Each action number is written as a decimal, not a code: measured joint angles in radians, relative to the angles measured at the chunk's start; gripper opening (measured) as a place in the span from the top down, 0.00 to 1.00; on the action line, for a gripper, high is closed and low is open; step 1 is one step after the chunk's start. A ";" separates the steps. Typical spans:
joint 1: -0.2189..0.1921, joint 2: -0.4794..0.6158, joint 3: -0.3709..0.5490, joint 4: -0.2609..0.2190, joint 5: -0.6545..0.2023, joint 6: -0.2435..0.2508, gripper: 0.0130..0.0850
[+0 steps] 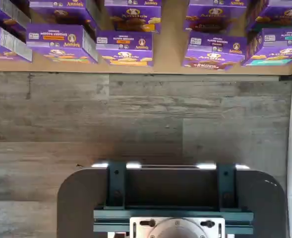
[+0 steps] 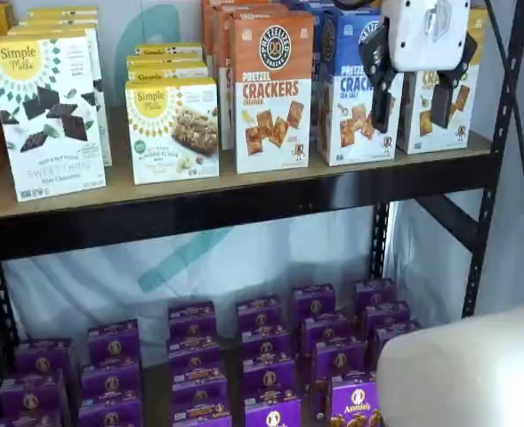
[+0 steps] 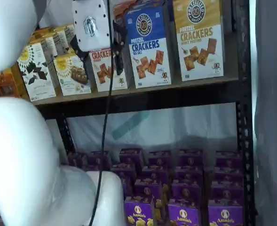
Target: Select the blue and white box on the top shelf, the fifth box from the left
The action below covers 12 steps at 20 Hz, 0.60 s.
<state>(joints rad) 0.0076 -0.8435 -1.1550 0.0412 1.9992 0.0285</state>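
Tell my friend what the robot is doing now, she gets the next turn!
Pincer: open, with a plain gap between its black fingers, holding nothing. It hangs in front of the top shelf.
Blue and white box: standing upright on that shelf, between an orange-topped cracker box and a yellow-topped one.
Done: nothing picked yet.
Left: line up on the blue box, close on it, pull it off the shelf.
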 joint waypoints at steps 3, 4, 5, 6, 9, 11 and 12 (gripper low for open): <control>-0.005 -0.011 0.010 0.005 -0.018 -0.003 0.00; -0.006 -0.011 0.011 0.006 -0.020 -0.004 0.00; -0.006 -0.011 0.012 0.005 -0.021 -0.004 0.00; -0.006 -0.012 0.014 0.004 -0.024 -0.004 0.00; -0.009 -0.014 0.022 0.000 -0.040 -0.009 0.00; -0.012 -0.011 0.029 -0.006 -0.056 -0.015 0.00; -0.012 -0.008 0.033 -0.013 -0.065 -0.017 0.00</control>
<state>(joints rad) -0.0041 -0.8511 -1.1224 0.0285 1.9341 0.0117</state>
